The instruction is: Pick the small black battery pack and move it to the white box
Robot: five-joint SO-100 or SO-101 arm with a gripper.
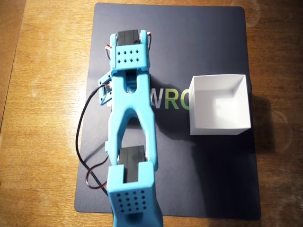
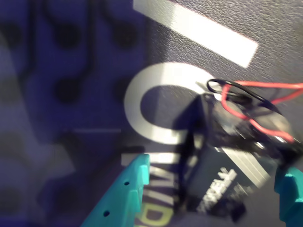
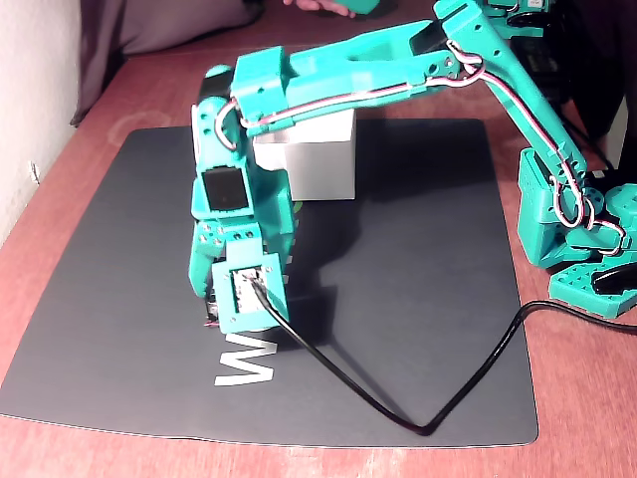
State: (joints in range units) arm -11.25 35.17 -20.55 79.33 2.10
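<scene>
The small black battery pack, with red and black wires at its top, lies on the dark mat in the wrist view. My teal gripper is open and low over it. One fingertip is left of the pack with a gap, and the other is close to its right side. In the overhead view the arm hides the pack, and the gripper is at the mat's left. The white box stands open and empty to the right. In the fixed view the gripper points down in front of the box.
The dark mat with white and green lettering lies on a wooden table. A black cable trails from the wrist camera across the mat. The arm's base stands at the mat's right edge in the fixed view.
</scene>
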